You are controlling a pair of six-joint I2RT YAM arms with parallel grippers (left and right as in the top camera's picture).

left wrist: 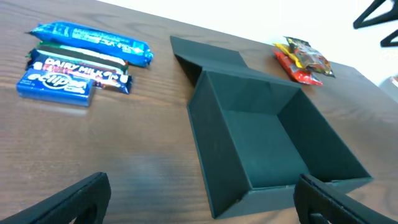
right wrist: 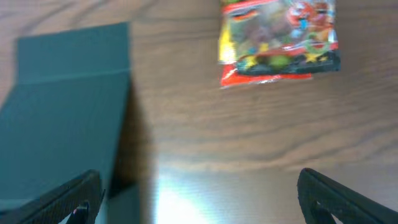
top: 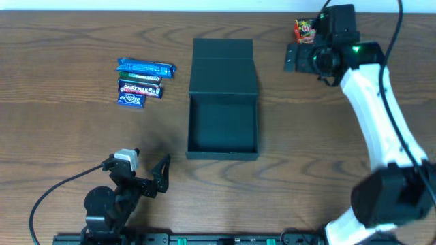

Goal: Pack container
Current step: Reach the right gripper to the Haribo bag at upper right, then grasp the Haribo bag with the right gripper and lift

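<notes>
right gripper (right wrist: 199, 180): i am seeing its fingers standing wide apart with nothing between them, hanging over the far right of the brown wooden table (top: 68, 136).
red and yellow crinkly snack packet (right wrist: 278, 40): it is lying just ahead of those fingers, toward the far edge, with its long axis running across the gap. i am judging that the pick needs a short reach forward and a move down.
container, the dark teal matte rectangular box (top: 223, 126): it is sitting mid-table and empty, its flap lid lying open on the far side and its long axis running near to far. it is lying left of the right gripper.
left gripper (top: 144, 164): its fingers are standing spread apart and empty, at the near edge, left of the box.
other things: a shiny blue wrapped bar (top: 146, 67), a dark dairy milk bar (top: 139, 88) and a small blue eclipse pack (top: 131, 99) are lying side by side at far left, nearer the left arm.
in the way: i am seeing nothing between packet and box.
</notes>
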